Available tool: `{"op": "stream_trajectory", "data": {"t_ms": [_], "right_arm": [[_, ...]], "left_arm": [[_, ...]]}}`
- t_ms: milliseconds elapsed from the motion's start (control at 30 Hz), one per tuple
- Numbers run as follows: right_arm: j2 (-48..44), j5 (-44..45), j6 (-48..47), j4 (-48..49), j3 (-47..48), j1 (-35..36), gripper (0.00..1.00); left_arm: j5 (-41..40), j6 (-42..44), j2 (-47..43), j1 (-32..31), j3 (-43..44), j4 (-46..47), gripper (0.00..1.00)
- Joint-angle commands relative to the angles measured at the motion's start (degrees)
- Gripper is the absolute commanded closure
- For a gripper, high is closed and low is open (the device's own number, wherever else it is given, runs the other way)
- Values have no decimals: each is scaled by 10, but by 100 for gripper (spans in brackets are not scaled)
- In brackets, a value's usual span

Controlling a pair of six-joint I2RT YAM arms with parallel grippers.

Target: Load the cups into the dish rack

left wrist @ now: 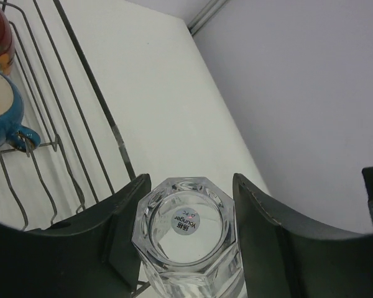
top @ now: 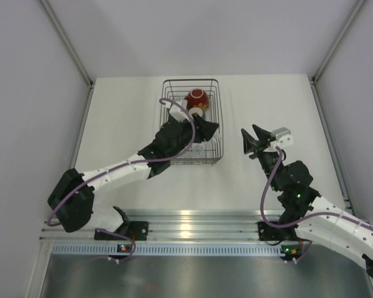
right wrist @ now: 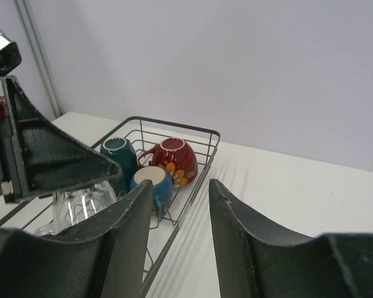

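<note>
Left gripper (left wrist: 188,186) is clamped on a tiny clear glass (left wrist: 185,233), which sits crosswise to the fingers. It's over the near half of the dish rack (top: 216,118), so I'd guess straight down is the move. Right gripper (top: 256,141) sits spread apart and empty, well off to the rack's right.

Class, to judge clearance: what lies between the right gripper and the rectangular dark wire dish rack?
Nothing but bare white tabletop, as the top external view shows.

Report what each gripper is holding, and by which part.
The left gripper holds a small clear faceted glass by its opposite side walls, clamped between the jaws. The right gripper is open and holds nothing.
</note>
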Motion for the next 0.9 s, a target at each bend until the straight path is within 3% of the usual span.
{"op": "stream_trajectory", "data": {"t_ms": [0,333,867], "right_arm": [[-16,21,13,-10,-1,7,58],[-67,54,28,-47,-12,8,58],[-90,59,31,-72,-16,7,57]], "left_arm": [[-102,150,-10,-61,4,19,100],[-194,215,44,-118,-16,49,100],[-197,252,128,-118,-22,142,100]]}}
